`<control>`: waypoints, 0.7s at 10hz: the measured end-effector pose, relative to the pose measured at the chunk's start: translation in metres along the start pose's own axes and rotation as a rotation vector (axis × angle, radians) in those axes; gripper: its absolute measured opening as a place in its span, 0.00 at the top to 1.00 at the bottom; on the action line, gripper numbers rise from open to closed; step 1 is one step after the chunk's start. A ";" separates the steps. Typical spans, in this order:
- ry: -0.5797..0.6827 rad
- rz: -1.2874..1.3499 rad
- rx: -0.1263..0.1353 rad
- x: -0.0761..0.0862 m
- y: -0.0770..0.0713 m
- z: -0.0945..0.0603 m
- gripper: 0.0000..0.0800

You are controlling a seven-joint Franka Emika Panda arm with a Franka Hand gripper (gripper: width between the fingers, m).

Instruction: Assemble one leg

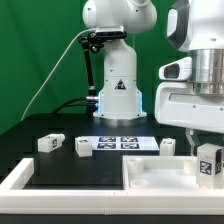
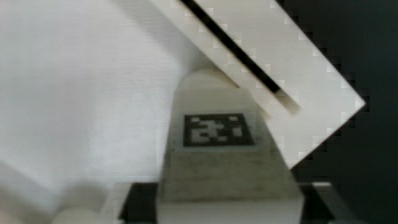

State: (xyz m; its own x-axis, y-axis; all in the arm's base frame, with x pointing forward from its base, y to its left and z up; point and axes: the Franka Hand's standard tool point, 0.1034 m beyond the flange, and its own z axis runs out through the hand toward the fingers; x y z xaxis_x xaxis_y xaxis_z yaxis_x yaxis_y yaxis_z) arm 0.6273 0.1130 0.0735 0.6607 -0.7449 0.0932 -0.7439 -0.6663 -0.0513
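Observation:
My gripper (image 1: 206,150) is at the exterior view's right, shut on a leg (image 1: 209,162), a chunky white peg with a black-and-white tag. It holds the leg upright over the near right corner of the large white square panel (image 1: 165,180). In the wrist view the leg (image 2: 217,128) fills the gap between the two dark fingers (image 2: 150,196) of the gripper (image 2: 231,208), with the panel's rim (image 2: 267,60) behind it. I cannot tell whether the leg touches the panel. Three more legs lie on the black table: two at the left (image 1: 50,143) (image 1: 83,148) and one (image 1: 168,146) beside the gripper.
The marker board (image 1: 120,142) lies flat at mid table in front of the arm's base (image 1: 118,95). A white L-shaped rail (image 1: 22,180) runs along the table's front left edge. A green backdrop stands behind.

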 end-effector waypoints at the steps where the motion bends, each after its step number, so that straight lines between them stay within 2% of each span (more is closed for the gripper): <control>1: -0.007 0.143 0.000 0.000 0.001 0.000 0.64; 2: -0.003 0.289 -0.002 0.000 0.002 0.000 0.64; 7: -0.047 0.686 -0.003 -0.001 0.004 0.000 0.64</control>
State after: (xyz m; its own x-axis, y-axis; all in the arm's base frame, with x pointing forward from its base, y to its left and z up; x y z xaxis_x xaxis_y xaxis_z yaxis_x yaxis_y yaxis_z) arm 0.6235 0.1108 0.0731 0.0439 -0.9990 -0.0028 -0.9958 -0.0435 -0.0810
